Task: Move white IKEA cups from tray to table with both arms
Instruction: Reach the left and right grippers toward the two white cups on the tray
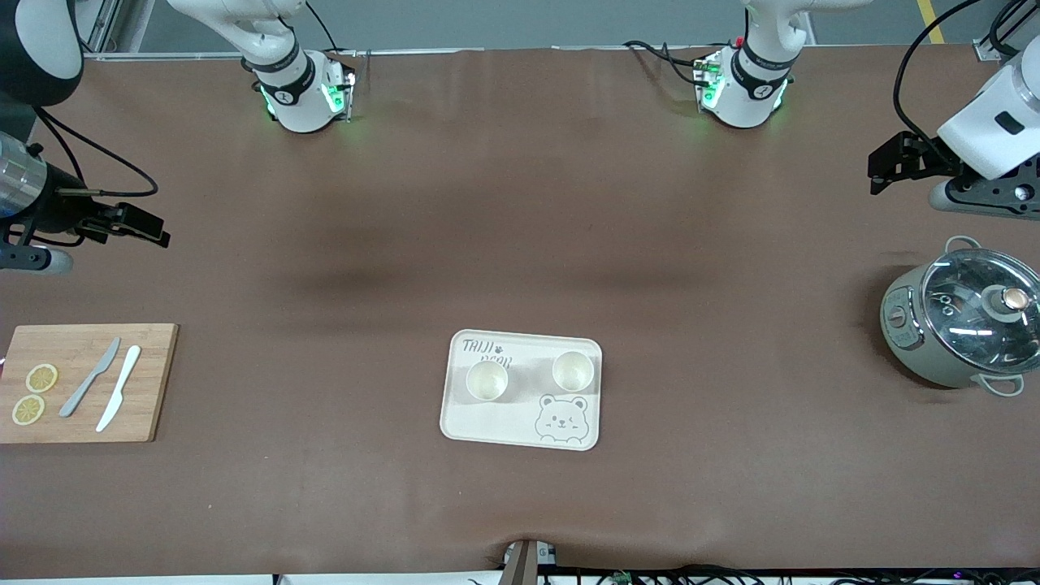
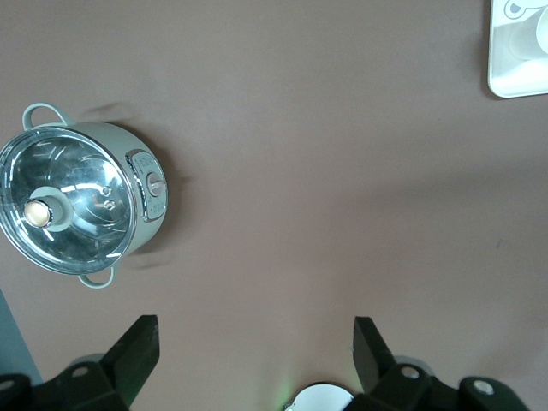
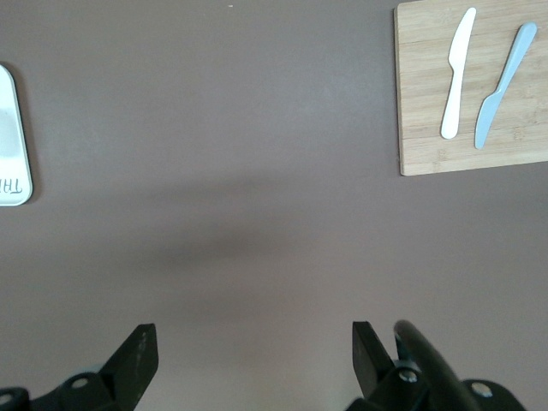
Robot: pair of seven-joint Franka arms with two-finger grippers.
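Brown table (image 1: 520,244): both cups (image 1: 487,380) (image 1: 573,370) stood on tray (image 1: 520,426), lower centre of frame. Left pincer (image 1: 886,166) at right edge, right pincer (image 1: 146,227) at left edge, both spread, empty, each nearest its own side's cup.

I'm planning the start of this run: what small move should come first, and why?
Probably bring each open end effector, left and right, in over its nearer cup: both cups stand on the tray, and both end effectors hang over bare table at its ends.
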